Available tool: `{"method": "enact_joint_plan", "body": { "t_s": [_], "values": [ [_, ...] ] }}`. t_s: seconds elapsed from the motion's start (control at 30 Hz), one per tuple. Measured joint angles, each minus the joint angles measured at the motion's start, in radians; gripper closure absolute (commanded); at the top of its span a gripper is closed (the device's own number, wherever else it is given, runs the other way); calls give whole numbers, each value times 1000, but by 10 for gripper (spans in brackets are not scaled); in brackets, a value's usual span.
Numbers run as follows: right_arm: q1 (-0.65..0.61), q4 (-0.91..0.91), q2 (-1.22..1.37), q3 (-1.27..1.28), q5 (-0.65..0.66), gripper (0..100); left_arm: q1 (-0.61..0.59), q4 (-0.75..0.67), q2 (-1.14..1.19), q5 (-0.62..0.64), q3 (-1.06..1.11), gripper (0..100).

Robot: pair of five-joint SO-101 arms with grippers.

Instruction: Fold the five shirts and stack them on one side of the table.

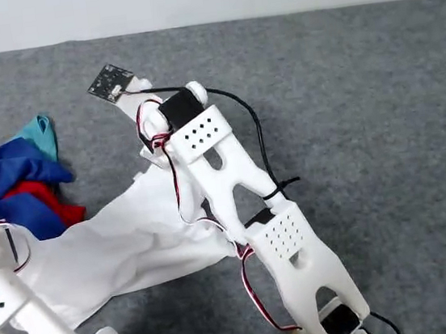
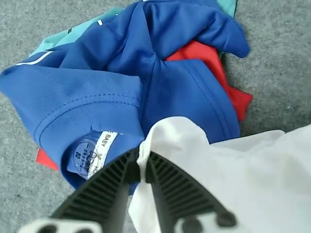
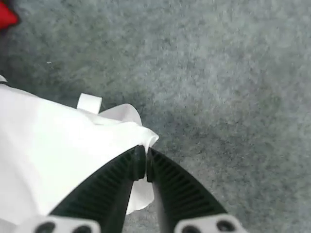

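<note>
Fabric looks light, limp and slippery, we judge, so our left gripper (image 2: pixel 143 161) and right gripper (image 3: pixel 146 158) each pinch an edge of the white shirt (image 1: pixel 119 246).

Left pincer (image 2: pixel 141 170), right pincer (image 3: pixel 145 162) clamped on white shirt (image 1: pixel 127 244); right arm (image 1: pixel 233 182) outstretched.
</note>
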Motion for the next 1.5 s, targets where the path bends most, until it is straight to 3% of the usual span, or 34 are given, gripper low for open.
{"method": "enact_joint_plan", "body": {
  "t_s": [0.13, 0.47, 0.73, 0.87, 1.37, 1.5],
  "values": [
    [3, 0, -132, 155, 0, 988, 0, 0, 0, 0, 0, 995],
    [12, 2, -417, 862, 0, 981, 0, 0, 0, -2, 3, 995],
    [12, 2, -419, 882, -38, 738, 0, 0, 0, -2, 83, 995],
    [12, 2, -419, 882, -95, 745, 0, 0, 0, -2, 92, 995],
    [-46, -63, -376, 882, -107, 751, 0, -3, 0, -2, 92, 995],
    [-52, -61, -338, 882, -107, 853, 0, -40, 0, -2, 126, 995]
  ]
}}
